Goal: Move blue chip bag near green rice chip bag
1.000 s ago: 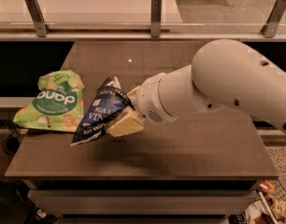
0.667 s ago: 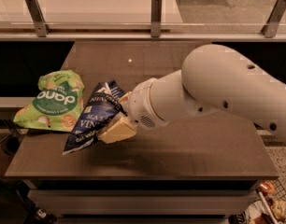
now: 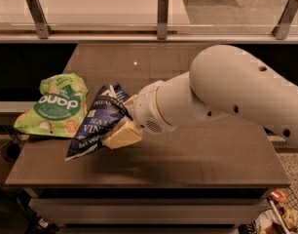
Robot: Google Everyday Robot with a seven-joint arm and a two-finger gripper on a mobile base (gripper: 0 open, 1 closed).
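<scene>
Blue chip bag (image 3: 98, 123) is being released by the gripper (image 3: 125, 118), low over the table (image 3: 197, 155), just beside the green rice chip bag (image 3: 54, 106). You are at the placement step: the jaws are already opening to release it.

Cream gripper (image 3: 123, 119) releasing navy bag (image 3: 97, 124), white lettering; green bag (image 3: 54, 106), dark logo.
</scene>
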